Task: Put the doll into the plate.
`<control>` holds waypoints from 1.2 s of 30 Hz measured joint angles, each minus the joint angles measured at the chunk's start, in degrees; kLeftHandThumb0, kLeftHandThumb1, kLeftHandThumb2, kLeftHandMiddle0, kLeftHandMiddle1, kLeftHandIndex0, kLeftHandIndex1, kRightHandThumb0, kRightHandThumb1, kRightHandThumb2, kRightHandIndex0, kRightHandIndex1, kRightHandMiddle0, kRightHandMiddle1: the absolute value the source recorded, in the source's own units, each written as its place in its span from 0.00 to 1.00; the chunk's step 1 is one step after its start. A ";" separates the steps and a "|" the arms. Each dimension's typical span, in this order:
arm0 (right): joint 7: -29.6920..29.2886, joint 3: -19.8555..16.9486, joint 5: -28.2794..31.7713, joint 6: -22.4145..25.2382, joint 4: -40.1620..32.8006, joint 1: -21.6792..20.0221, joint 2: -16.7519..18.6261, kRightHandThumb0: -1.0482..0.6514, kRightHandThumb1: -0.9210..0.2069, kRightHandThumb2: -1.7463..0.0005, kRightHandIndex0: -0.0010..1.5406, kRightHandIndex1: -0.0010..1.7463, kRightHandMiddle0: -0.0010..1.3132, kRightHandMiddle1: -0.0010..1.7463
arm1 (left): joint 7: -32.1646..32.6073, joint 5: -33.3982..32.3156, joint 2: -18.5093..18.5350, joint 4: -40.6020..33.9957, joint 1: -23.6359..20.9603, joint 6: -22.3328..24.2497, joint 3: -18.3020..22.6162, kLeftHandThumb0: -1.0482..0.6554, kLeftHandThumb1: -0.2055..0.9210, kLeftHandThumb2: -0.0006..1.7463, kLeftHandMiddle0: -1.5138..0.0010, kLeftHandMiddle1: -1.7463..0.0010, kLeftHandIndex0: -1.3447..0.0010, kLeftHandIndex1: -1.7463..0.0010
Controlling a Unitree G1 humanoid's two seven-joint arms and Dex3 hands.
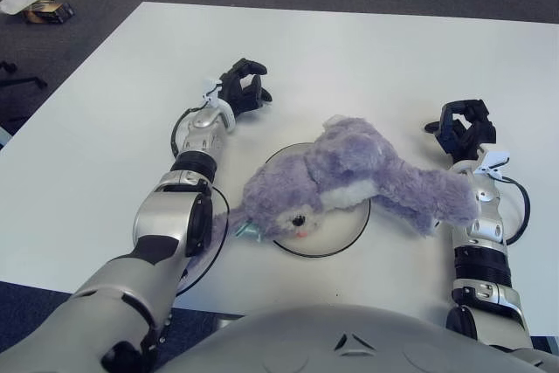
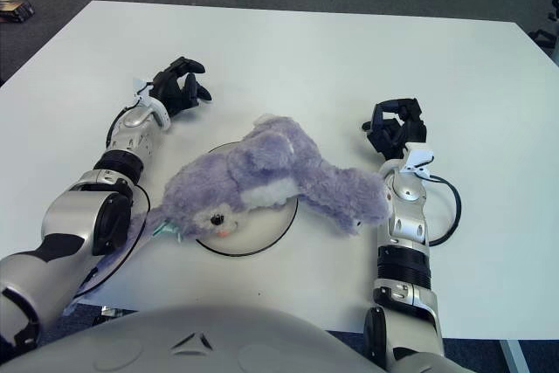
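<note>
A purple plush doll [image 1: 349,176] lies across a white round plate with a thin black rim [image 1: 336,251] in the middle of the white table. Its head hangs over the plate's left edge and its rear end reaches past the right edge. My left hand [image 1: 243,89] hovers up and to the left of the plate, apart from the doll, fingers relaxed and empty. On the other side, my right hand [image 1: 463,128] shows just right of the doll's rear, fingers loosely bent, holding nothing.
The white table [image 1: 367,50] stretches far back and to both sides, with dark carpet beyond. A small box and paper [image 1: 39,8] lie on the floor at the far left. A black cable [image 1: 522,207] loops beside my right wrist.
</note>
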 measured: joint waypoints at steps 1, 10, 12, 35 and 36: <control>0.40 -0.04 0.19 -0.09 0.11 0.01 -0.01 0.39 0.18 0.54 0.40 0.87 0.24 1.00 | 0.18 -0.01 -0.04 0.49 -0.12 -0.32 0.18 0.61 0.48 0.74 0.56 0.05 0.75 0.00; 4.18 -0.77 3.09 -0.80 1.49 0.04 -0.06 0.39 0.21 0.52 0.42 0.90 0.26 1.00 | 0.88 -0.16 -0.65 2.70 -0.78 -1.69 1.48 0.61 0.43 0.78 0.54 0.04 0.72 0.00; 4.80 -0.94 3.50 -0.96 1.80 0.04 -0.09 0.39 0.21 0.52 0.42 0.90 0.26 1.00 | 0.89 -0.23 -0.78 2.91 -0.86 -1.76 1.73 0.61 0.42 0.79 0.54 0.03 0.71 0.00; 7.11 -2.95 6.72 -7.61 11.54 -3.50 -0.21 0.37 0.34 0.40 0.57 1.00 0.34 1.00 | 0.55 -0.77 -1.75 2.03 0.65 -3.01 3.35 0.61 0.21 0.93 0.45 0.00 0.53 0.05; 7.30 -2.89 6.71 -8.00 11.96 -3.69 -0.23 0.37 0.35 0.40 0.59 1.00 0.34 1.00 | 0.45 -0.95 -1.89 1.64 0.92 -3.00 3.56 0.61 0.21 0.93 0.44 0.00 0.54 0.05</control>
